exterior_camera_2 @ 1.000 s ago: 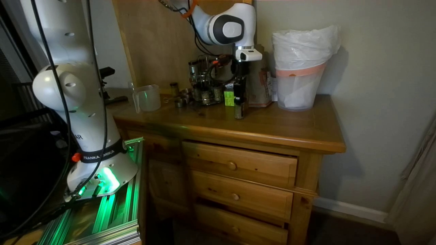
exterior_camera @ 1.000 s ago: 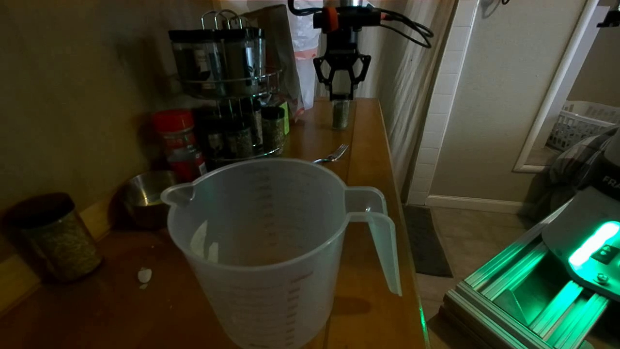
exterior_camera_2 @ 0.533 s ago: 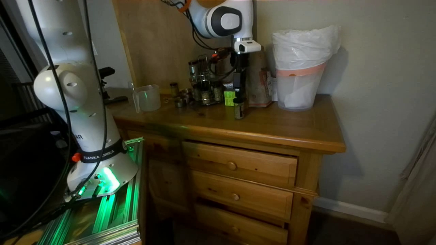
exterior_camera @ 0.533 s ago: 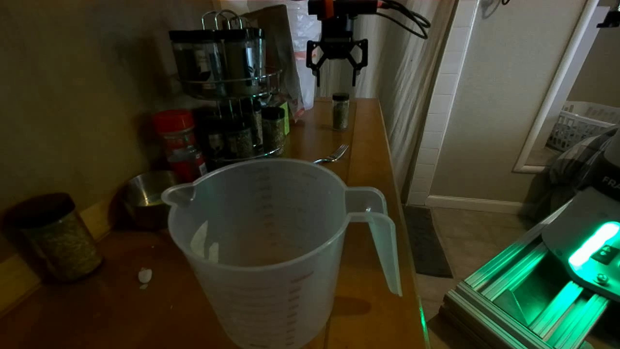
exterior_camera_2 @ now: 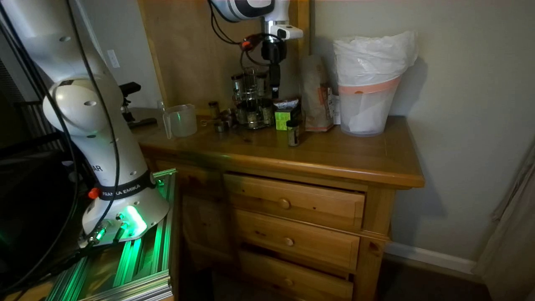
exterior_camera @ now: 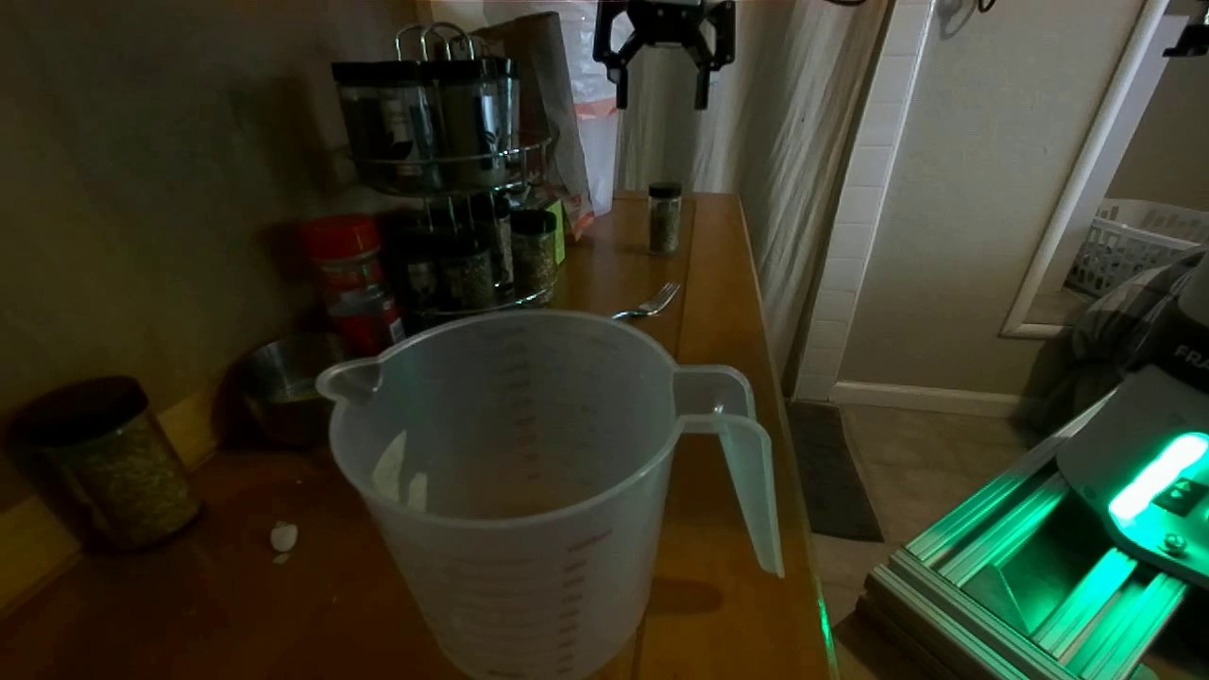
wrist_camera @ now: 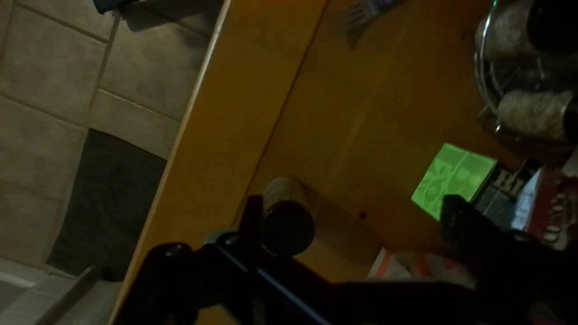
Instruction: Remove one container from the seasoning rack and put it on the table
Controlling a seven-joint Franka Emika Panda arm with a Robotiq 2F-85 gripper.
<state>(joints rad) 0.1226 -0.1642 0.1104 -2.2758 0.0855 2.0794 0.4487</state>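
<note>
In an exterior view, gripper [exterior_camera: 662,99] hangs with fingers [exterior_camera: 702,89] spread apart. Container [exterior_camera: 665,223] stands upright on the table [exterior_camera: 720,302] below it, clear of the fingers. Seasoning rack [exterior_camera: 451,170] left of gripper in both exterior views.

Wrist view downward — table [wrist_camera: 325,122] in all

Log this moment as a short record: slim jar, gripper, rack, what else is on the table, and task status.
slim jar: upright on the table, off the rack
gripper: open, higher than the slim jar, not touching it
rack: two tiers, spice jars on both
also on table: fork, jug, green box, among others
task status: apparently done, with the slim jar free-standing and the gripper empty
</note>
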